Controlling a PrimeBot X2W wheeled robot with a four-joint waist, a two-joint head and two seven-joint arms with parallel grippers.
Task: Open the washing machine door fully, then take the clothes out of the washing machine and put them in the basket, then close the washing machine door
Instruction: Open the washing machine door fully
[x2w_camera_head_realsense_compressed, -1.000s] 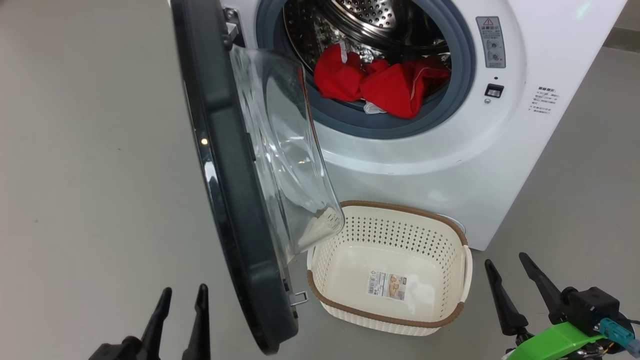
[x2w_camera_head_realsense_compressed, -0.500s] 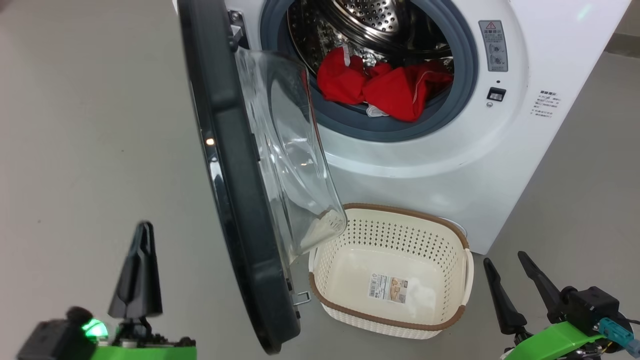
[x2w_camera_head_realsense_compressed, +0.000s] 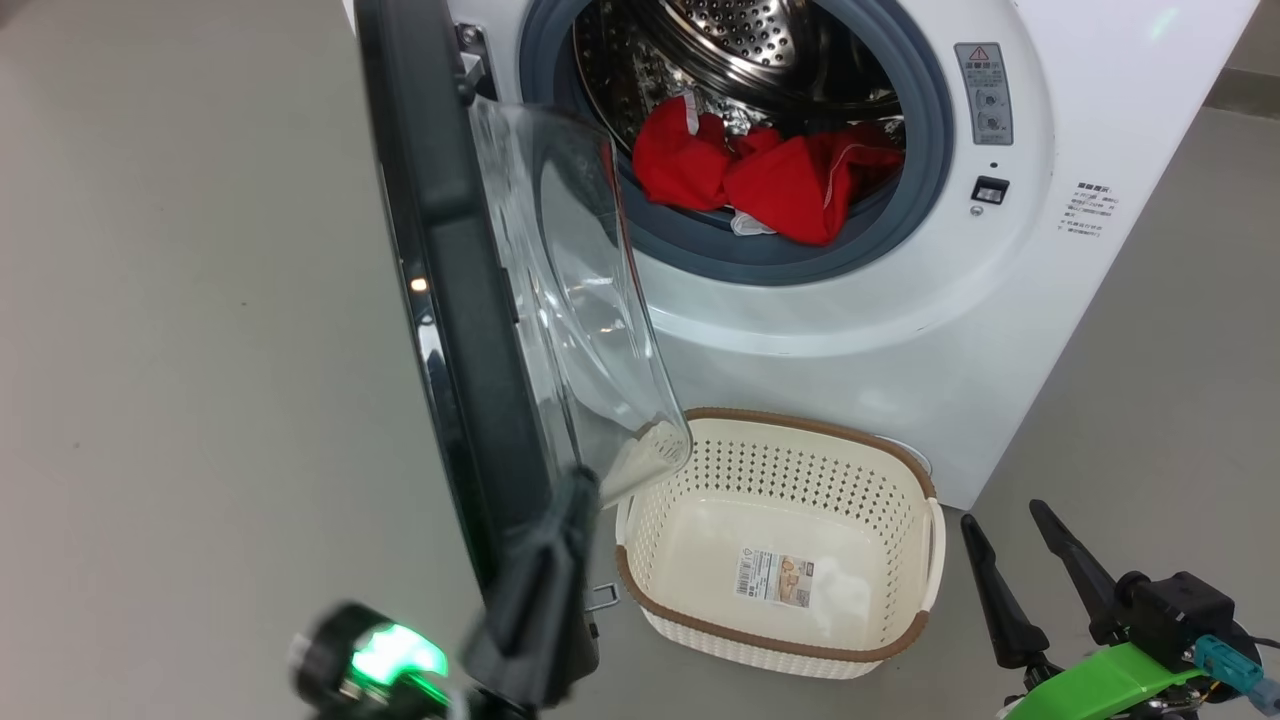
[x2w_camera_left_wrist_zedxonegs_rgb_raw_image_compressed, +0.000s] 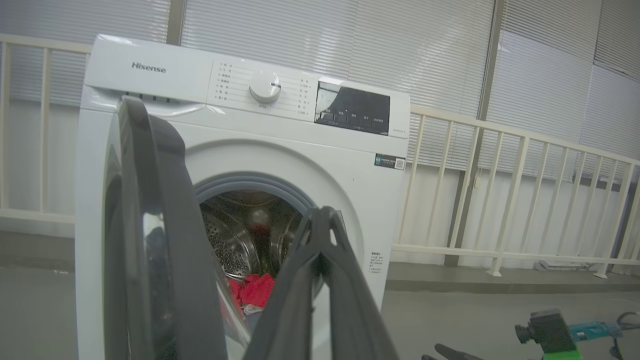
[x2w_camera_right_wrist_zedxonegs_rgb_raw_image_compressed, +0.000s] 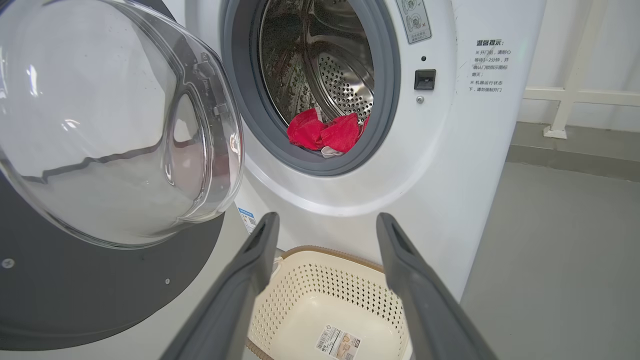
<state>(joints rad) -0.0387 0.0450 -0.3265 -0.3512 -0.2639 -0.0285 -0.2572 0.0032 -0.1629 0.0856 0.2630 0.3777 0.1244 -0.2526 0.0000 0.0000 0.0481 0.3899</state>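
Progress: washing machine door stands square to washing machine, not yet swung wide; left claw, pinched shut and empty, lies just beside its lower rim. Clothes lie in drum, ahead of both claws. Basket, empty, sits just left of right claw, spread wide, holding nothing. Unloading and closing remain. Floor plain grey; railing, blinds behind machine.

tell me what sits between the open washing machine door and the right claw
The basket sits there, beside the washing machine door on one side and the open right claw on the other. The head view shows it.
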